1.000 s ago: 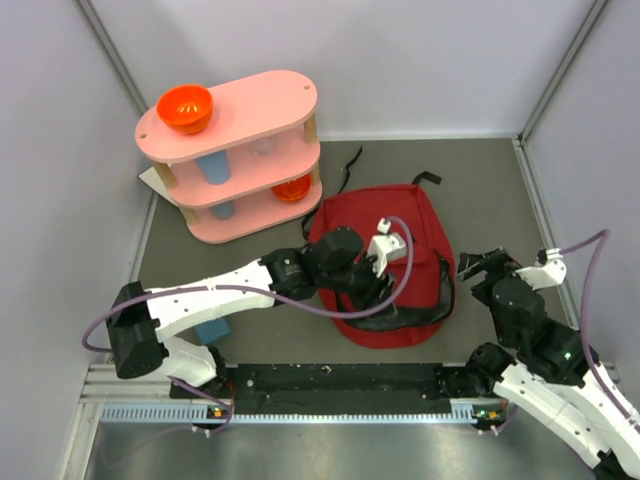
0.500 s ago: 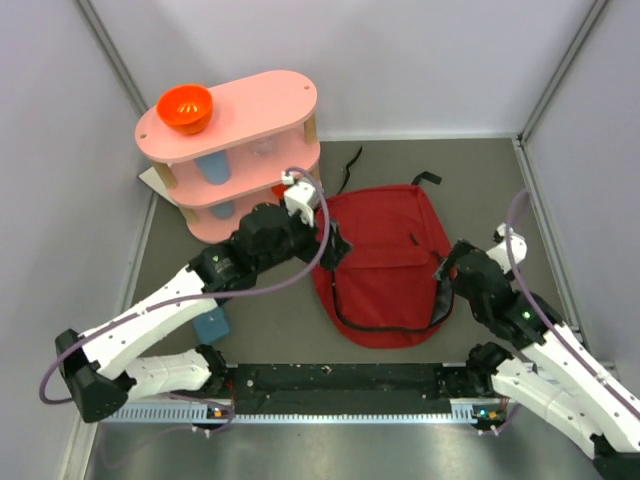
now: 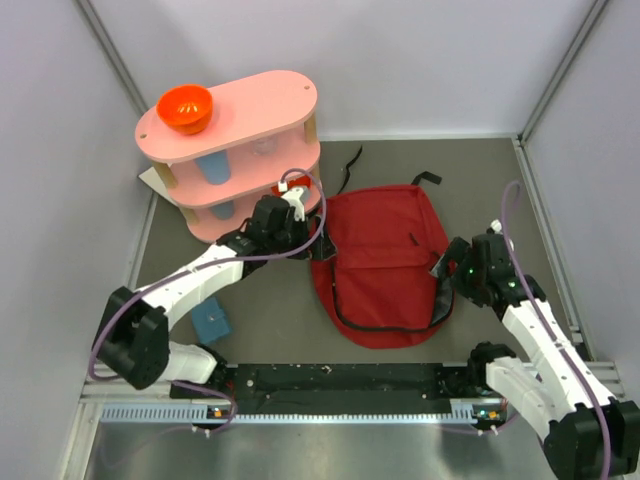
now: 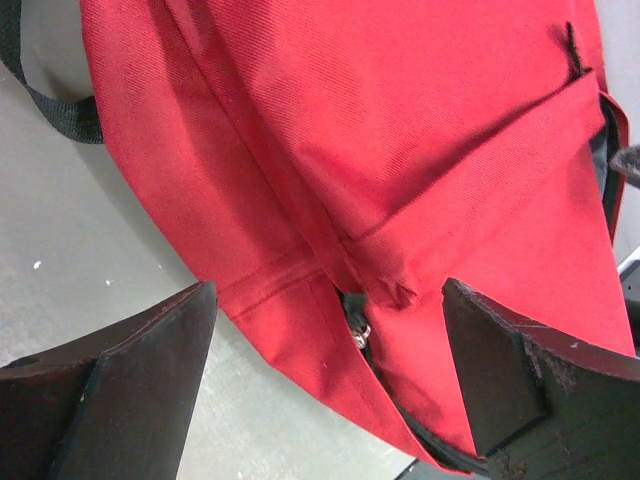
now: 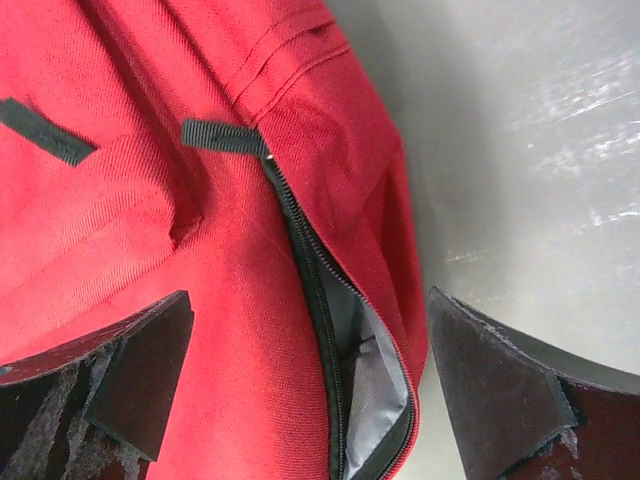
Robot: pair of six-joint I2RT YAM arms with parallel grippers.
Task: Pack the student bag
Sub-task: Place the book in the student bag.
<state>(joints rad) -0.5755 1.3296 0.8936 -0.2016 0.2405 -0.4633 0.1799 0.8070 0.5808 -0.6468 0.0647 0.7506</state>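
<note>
student bag (image 3: 385, 255): flat on the tabletop (image 3: 280, 320), right of centre; long axis runs near to far, black straps (image 3: 350, 165) trailing off the far end, zip curving round the near end
left pincer (image 3: 318, 245): over the bag's left edge, spread wide, holding nothing
right pincer (image 3: 445, 272): at the bag's right edge, released, empty
left wrist only: metal zip pull (image 4: 360, 332) at a seam
right wrist: zip gaping, grey lining (image 5: 365, 375) showing

Lying flat mid-table: dark red student bag (image 3: 385, 262), left gripper (image 3: 318, 241) at its left edge, right gripper (image 3: 446, 272) at its right.
</note>
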